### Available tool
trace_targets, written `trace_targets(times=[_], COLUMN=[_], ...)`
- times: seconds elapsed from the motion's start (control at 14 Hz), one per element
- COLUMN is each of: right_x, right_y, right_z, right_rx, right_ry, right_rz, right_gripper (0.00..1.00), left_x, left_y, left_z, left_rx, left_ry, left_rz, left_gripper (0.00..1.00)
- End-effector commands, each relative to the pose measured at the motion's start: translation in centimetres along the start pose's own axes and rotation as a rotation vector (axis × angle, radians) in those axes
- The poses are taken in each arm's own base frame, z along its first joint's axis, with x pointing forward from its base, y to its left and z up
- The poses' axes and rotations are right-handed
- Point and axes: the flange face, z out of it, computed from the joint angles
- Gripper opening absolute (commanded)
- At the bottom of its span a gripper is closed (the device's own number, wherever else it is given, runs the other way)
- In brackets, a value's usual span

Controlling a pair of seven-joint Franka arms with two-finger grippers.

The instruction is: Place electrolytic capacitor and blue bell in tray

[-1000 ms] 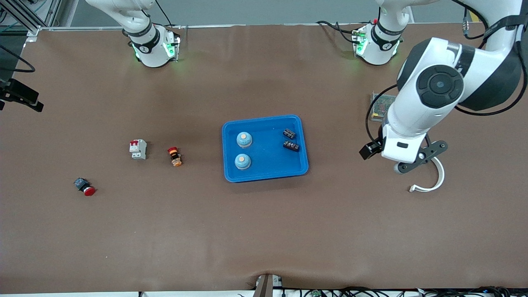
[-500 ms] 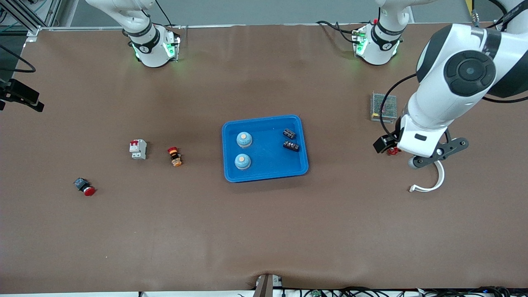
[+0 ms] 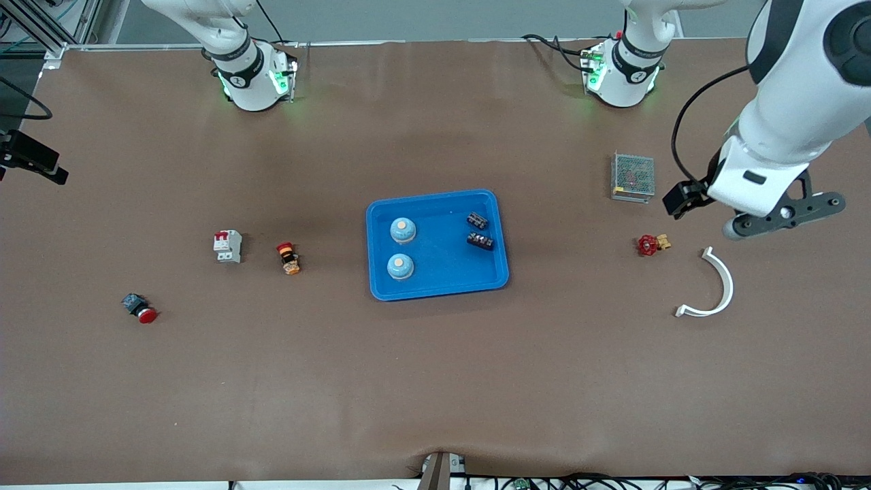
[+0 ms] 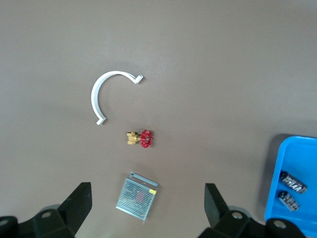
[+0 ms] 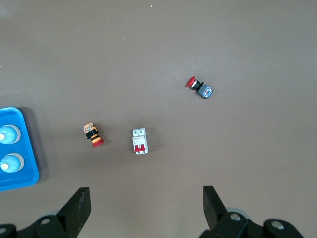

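The blue tray (image 3: 437, 293) lies mid-table. In it are two blue bells (image 3: 403, 230) (image 3: 400, 266) and two black electrolytic capacitors (image 3: 478, 220) (image 3: 480, 240). My left gripper (image 4: 147, 194) hangs open and empty, high over the left arm's end of the table. The grey mesh box shows below its spread fingers. That wrist view catches the tray's edge (image 4: 276, 168) with both capacitors (image 4: 293, 182). High over the right arm's end, my right gripper (image 5: 146, 196) is open and empty too. Its view takes in the tray's corner (image 5: 20, 183) and the bells (image 5: 9, 133).
Near the left arm lie a grey mesh box (image 3: 633, 177), a red-handled valve (image 3: 652, 243) and a white curved clip (image 3: 714, 289). Toward the right arm's end are a white circuit breaker (image 3: 228, 246), an orange-and-red push button (image 3: 288, 258) and a red mushroom button (image 3: 139, 307).
The left arm has risen and swung toward its own end of the table, uncovering the mesh box and the red valve. Its gripper stays open. Nothing on the table moved.
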Motion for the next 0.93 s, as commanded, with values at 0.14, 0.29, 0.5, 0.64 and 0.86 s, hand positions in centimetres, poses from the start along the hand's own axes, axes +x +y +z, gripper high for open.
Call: trace_targets(times=[0.14,0.29,0.5,0.64,0.86], right_x=[-0.3,-0.3,-0.3,-0.2,-0.3], right_y=[0.1,0.2,0.2,0.2,0.1], right_z=[-0.4,-0.4,-0.4,-0.4,-0.4], right_rx=[0.019,0.019,0.019,0.019,0.019], right_ry=[0.004,0.004,0.004,0.005,0.004], right_rz=[-0.009,-0.007,-0.007,-0.007,-0.009], right_gripper=[1.00,1.00,1.00,1.00,1.00], left_x=[-1.9,-2.5,-3.1,-3.2,-3.8], left_y=[-3.7,-4.7,-5.8,-6.7,-7.3], left_z=[-2.3,-3.7,-4.2,-4.5,-5.2], left_rx=[-0.045,-0.049,-0.061,-0.067,-0.073], left_ry=[-0.001,0.025,0.000,-0.005,0.007], left_rz=[0.079,0.102,0.143,0.138,0.151], left_gripper=[1.00,1.00,1.00,1.00,1.00])
